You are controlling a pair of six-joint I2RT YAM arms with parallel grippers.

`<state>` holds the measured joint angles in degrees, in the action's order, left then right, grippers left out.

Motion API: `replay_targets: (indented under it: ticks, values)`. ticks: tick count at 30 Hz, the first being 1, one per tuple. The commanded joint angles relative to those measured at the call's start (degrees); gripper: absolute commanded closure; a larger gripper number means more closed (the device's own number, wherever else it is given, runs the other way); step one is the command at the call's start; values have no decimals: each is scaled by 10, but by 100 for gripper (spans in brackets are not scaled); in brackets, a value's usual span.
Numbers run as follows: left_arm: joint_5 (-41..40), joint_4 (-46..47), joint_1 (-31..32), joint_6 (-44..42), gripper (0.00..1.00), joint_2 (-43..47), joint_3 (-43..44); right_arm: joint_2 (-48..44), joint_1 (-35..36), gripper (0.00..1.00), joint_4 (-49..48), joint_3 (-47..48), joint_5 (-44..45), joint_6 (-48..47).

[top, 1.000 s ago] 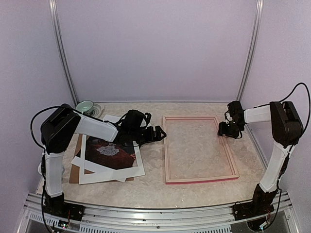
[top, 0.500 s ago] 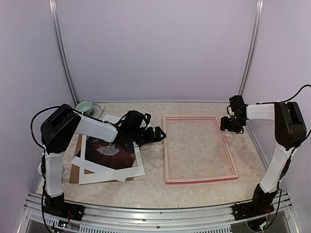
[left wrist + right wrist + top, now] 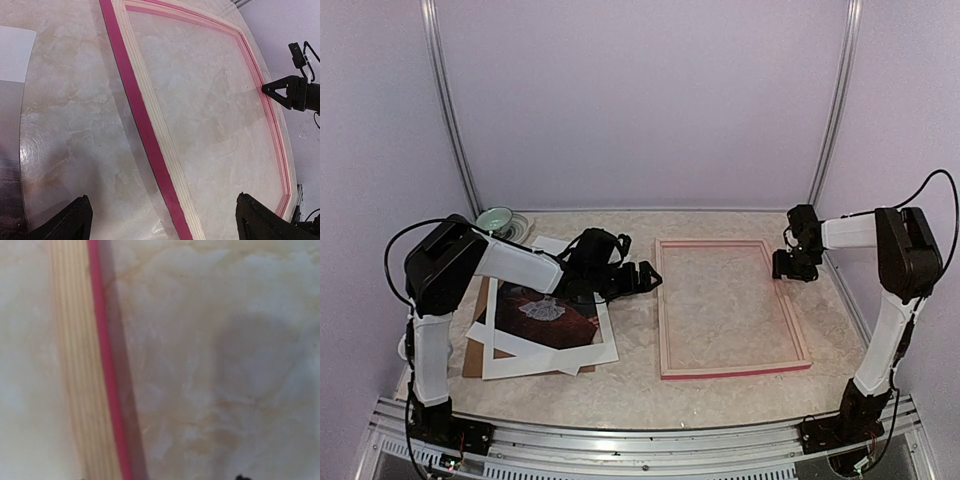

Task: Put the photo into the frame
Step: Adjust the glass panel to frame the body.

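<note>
A pale marbled tabletop [image 3: 630,370] fills the booth between plain lilac walls. On its right half lies the large rectangular frame [image 3: 666,320], its thin rails pale wood on top and bright pink along the edges, with only bare table inside. On the left sits a loose pile: the dark reddish-brown photo [image 3: 545,312] with its small pale figure, the white mat border [image 3: 550,355] slanting across it, and a plain brown backing board [image 3: 472,350] peeping out at the left. A small green cup [image 3: 496,217] stands at the far left corner.

The left gripper [image 3: 645,277] hangs low between pile and frame, jaws spread wide and holding nothing; in its wrist view its fingers [image 3: 75,222] flank the frame's left rail. It has not moved over the last second. The right gripper [image 3: 792,266] has: half a second ago it drew toward the far right corner, and now it is back over the frame's right rail near the far end. We cannot tell how far its jaws are parted. Its wrist view shows the rail with no finger around it, so we judge it holds nothing. We read this as small positioning about the frame; the photo lies untouched, so the insertion has yet to begin.
</note>
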<state>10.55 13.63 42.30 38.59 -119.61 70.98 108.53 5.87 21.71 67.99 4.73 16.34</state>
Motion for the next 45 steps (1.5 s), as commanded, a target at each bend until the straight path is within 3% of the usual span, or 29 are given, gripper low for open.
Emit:
replay_targets:
  ticks: [1,13,18,28,33,38,45]
  values:
    - [7,6,-1,-5,1,-26,14,24,6,36,7,23,12,-1]
    - [1,-3,-1,-11,3,-49,35,101,6,36,15,112,73,-2]
    - [-8,-15,-1,-20,3,-52,48,155,6,35,30,203,85,-6]
    - [-24,-32,1,-32,4,-58,74,260,7,23,78,377,85,-20]
    - [-26,-37,3,-33,4,-59,78,273,23,22,77,403,84,-31]
    - [-32,-42,3,-36,3,-58,82,291,54,13,102,442,108,-46]
    - [-68,-99,-10,-68,3,-63,137,212,63,6,89,357,67,-29]
